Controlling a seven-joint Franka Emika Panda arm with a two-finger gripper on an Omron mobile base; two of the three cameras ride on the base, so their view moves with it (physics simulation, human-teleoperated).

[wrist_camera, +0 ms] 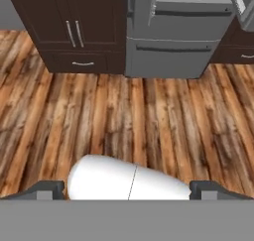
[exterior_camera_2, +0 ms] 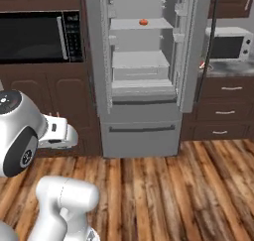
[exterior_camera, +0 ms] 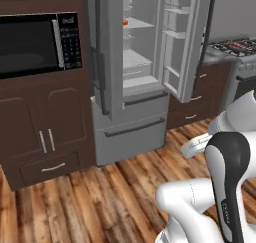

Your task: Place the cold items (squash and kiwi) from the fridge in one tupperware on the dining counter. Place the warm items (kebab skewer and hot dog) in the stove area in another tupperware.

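Observation:
The fridge (exterior_camera: 145, 62) stands with both doors open, straight ahead across the wooden floor. A small orange-red item (exterior_camera: 125, 22) rests on its upper shelf (exterior_camera_2: 143, 22); I cannot tell whether it is the squash. The lower shelves look bare from here. The kiwi, kebab skewer, hot dog and tupperware are out of view. My gripper (wrist_camera: 128, 190) hangs low over the floor, pointing at the fridge's bottom drawer (wrist_camera: 171, 56). Its fingertips (wrist_camera: 47, 189) sit wide apart, open with nothing between them.
A built-in microwave (exterior_camera: 35, 42) sits in dark cabinets left of the fridge. The stove (exterior_camera: 235, 47) is at the far right, behind the open right door (exterior_camera: 192, 42). A white microwave (exterior_camera_2: 228, 44) stands on the counter to the right. Wooden floor (wrist_camera: 149, 121) lies ahead.

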